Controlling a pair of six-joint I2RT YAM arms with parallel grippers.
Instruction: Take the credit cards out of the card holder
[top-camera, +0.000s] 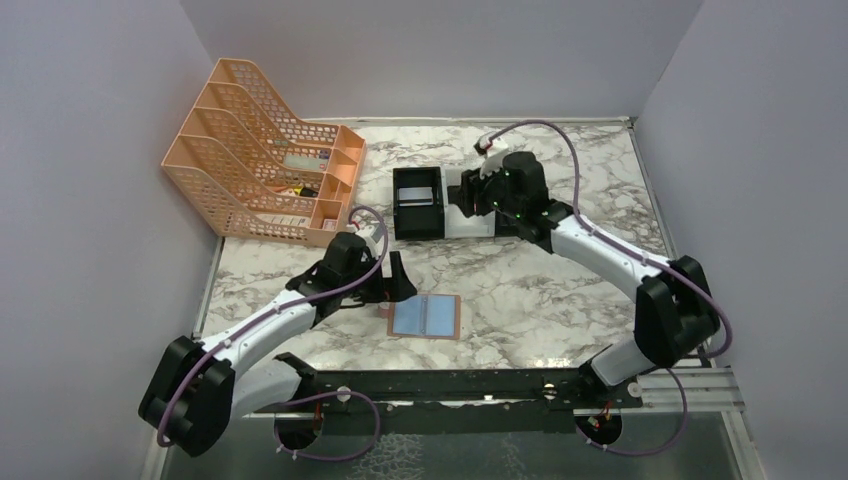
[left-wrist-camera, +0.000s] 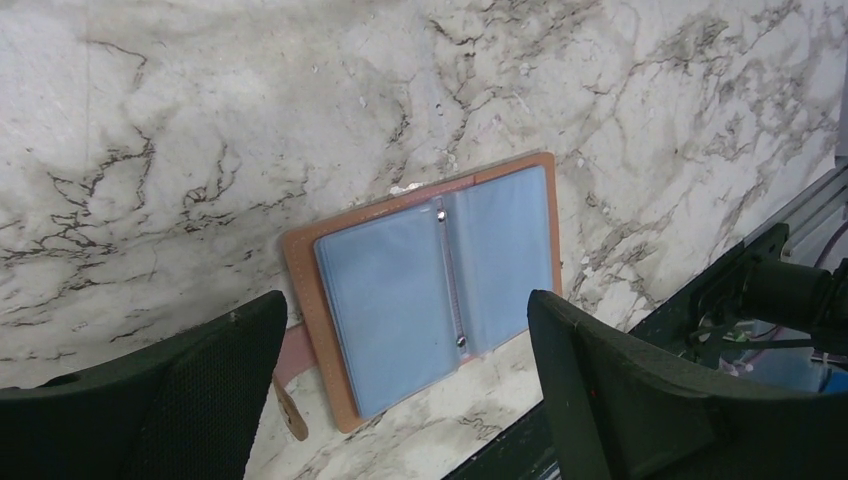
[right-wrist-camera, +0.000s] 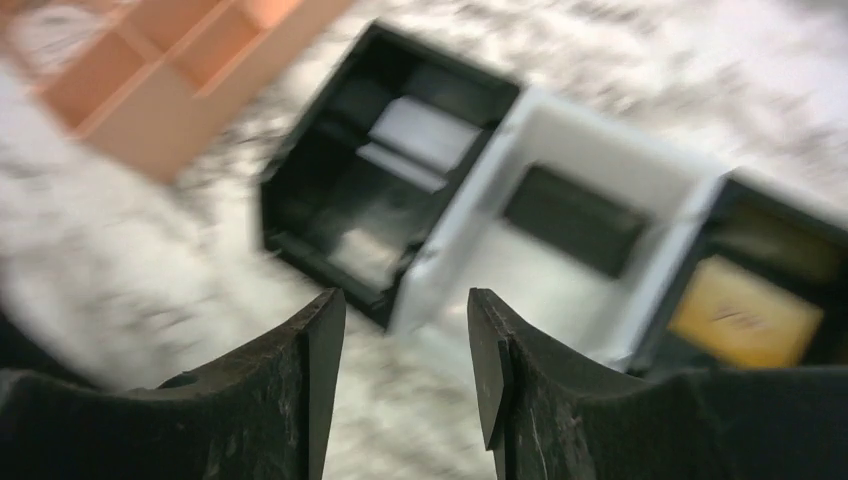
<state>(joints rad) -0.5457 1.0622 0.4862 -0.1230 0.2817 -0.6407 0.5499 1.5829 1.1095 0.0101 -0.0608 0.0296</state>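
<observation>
Lying open on the marble table (top-camera: 540, 290), the card holder (top-camera: 425, 317) shows its pale blue lining in the top view. The left gripper (top-camera: 398, 284) hovers just beside its far-left corner, and the right gripper (top-camera: 468, 197) hangs over the white tray (top-camera: 476, 228) next to a black tray (top-camera: 418, 205).

From the left wrist, both fingers (left-wrist-camera: 150, 400) are spread wide and hold nothing, with the holder between them.

The right wrist view is blurred. Its jaws are parted and empty above three credit cards in trays: a pale card (right-wrist-camera: 425, 135), a dark grey card (right-wrist-camera: 573, 220) and a gold card (right-wrist-camera: 745, 312).
</observation>
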